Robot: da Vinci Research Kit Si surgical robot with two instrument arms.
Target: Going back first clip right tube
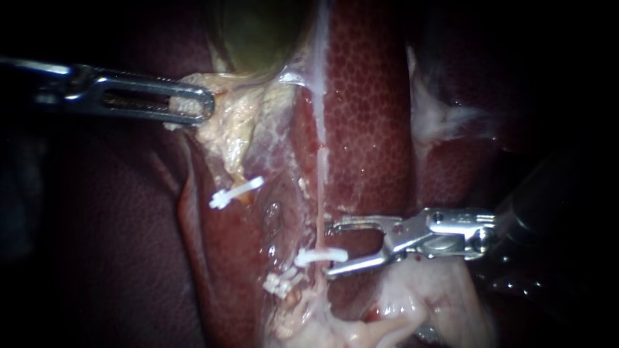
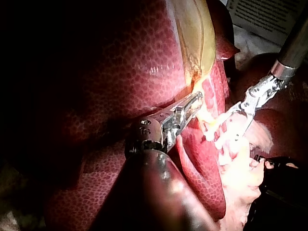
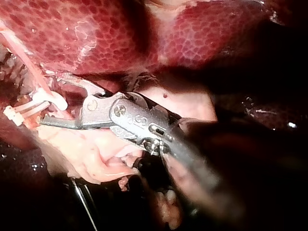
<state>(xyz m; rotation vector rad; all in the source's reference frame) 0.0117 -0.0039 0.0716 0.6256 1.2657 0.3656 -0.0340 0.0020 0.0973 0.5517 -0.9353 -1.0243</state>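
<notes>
White clip [image 1: 320,256] lies inside the right instrument's open claw [image 1: 330,249].

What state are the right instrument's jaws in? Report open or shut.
Open: a clear gap shows between the jaws of the right instrument; the white clip on the tube lies within that gap.

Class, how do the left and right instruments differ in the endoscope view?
The left instrument has jaws shut on pale tissue; the right instrument has jaws open at a white clip. The left instrument lies by the gallbladder, the right instrument below it. Both are metal.
</notes>
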